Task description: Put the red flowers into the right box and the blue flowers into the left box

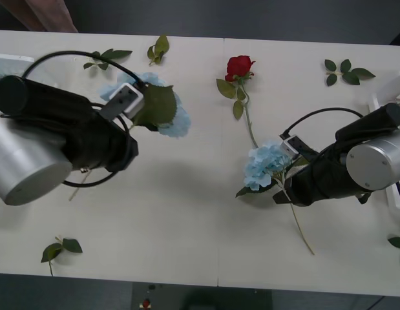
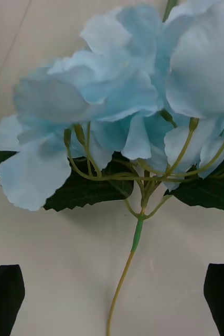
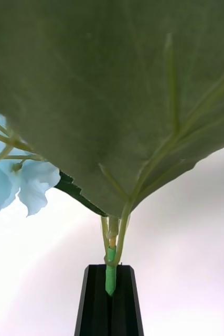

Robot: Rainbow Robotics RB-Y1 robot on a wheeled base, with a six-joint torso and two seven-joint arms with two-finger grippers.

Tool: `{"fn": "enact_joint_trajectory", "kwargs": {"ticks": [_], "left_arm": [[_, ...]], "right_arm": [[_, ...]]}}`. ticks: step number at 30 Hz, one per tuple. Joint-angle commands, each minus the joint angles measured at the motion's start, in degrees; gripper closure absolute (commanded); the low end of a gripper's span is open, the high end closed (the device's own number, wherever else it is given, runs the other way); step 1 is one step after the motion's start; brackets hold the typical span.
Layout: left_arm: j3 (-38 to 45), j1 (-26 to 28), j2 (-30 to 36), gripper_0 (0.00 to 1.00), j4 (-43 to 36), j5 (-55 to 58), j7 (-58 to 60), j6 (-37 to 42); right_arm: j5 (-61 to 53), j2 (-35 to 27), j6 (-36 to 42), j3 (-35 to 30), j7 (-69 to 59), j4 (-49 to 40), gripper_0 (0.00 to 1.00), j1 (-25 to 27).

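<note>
My left gripper (image 1: pixel 139 113) is shut on the green stem (image 3: pixel 110 273) of a blue flower (image 1: pixel 170 115), holding it over the table's left half; its big leaf (image 3: pixel 112 94) hangs in front of the wrist camera. My right gripper (image 2: pixel 112 302) is open and low over a second blue flower (image 1: pixel 264 165) lying on the table. That flower's stem (image 2: pixel 123 278) runs between the black fingers (image 2: pixel 4 296). A red flower (image 1: pixel 238 66) lies at the far middle, its stem reaching toward the second blue head. A corner of the left box (image 1: pixel 7 61) and the rim of the right box (image 1: pixel 378 98) show at the table's edges.
Loose green leaf sprigs lie at the far left (image 1: pixel 104 58), beside it (image 1: pixel 157 48), at the far right (image 1: pixel 345 70), near the front left (image 1: pixel 61 249) and at the right edge (image 1: pixel 398 242). The table's front edge (image 1: pixel 200 279) runs well below the arms.
</note>
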Motion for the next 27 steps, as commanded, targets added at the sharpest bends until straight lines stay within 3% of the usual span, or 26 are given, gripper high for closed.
{"fn": "enact_joint_trajectory", "kwargs": {"ticks": [1,9,15,23,27], "left_arm": [[7.45,1.17,6.88,1.00,-1.38,4.40,1.46,0.40],[19.49,6.27,13.82,1.00,3.19,6.95,-0.56,0.22],[26.26,6.88,14.96,1.00,13.03,6.42,-6.27,0.05],[28.01,7.67,15.31,1.00,25.51,6.42,-7.68,-4.35],[25.03,7.94,15.31,1.00,30.52,6.51,-8.47,-8.48]], "right_arm": [[1.44,-0.14,-1.11,1.02,-2.35,-1.80,0.00,0.72],[3.90,-0.14,-3.05,2.51,-2.53,-1.54,0.00,2.66],[5.40,1.44,-5.51,2.95,-1.91,2.06,0.00,2.74],[7.94,3.11,-6.65,3.04,-1.39,4.61,0.00,2.74],[9.00,3.46,-8.41,3.66,-1.12,5.84,0.00,2.74]]}}
